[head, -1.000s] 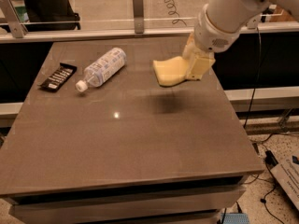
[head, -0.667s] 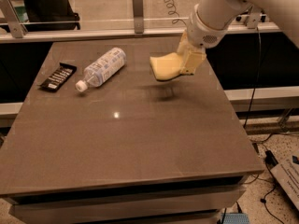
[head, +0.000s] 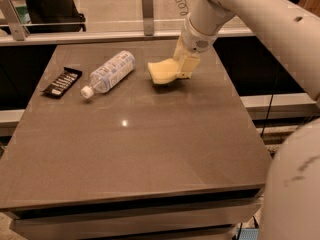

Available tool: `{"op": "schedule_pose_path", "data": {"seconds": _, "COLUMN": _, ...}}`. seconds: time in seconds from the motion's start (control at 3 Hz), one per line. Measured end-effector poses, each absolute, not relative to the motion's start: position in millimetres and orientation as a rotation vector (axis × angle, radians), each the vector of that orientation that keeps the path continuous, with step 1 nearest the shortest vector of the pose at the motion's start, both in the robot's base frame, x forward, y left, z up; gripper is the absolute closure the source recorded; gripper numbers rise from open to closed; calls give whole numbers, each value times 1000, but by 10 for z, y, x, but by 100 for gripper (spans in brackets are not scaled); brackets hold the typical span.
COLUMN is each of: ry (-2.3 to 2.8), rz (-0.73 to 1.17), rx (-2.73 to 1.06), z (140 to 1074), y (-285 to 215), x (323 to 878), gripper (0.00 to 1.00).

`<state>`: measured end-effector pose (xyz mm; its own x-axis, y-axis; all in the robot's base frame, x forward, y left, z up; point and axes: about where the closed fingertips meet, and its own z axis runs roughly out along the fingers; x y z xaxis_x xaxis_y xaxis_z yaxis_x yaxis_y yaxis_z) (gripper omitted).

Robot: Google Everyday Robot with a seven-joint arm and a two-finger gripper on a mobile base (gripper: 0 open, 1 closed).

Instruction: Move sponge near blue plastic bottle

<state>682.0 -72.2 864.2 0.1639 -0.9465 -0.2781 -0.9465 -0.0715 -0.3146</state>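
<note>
The table (head: 150, 154) has a smooth brown top with a faint grain and a soft sheen, catching one small point of light; the sponge (head: 161, 72) is dull, matt, pale yellow foam; the blue plastic bottle (head: 111, 73) is clear, glossy plastic with a pale printed label and a smooth white cap (head: 87, 91). The gripper (head: 181, 69), over the far side of the table near the bottle and clamped on the sponge's right end, looks yellowish and matt; the arm (head: 250, 9) above it is a smooth off-white shell with a slight sheen; the flat black packet (head: 62, 81) looks slick, with white print.
</note>
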Motion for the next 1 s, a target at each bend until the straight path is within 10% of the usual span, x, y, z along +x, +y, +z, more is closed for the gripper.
{"op": "schedule_pose_path", "data": {"seconds": 1.0, "ry": 1696, "rz": 84, "rx": -2072, "z": 8518, "y": -41, "x": 7157, "gripper": 100}}
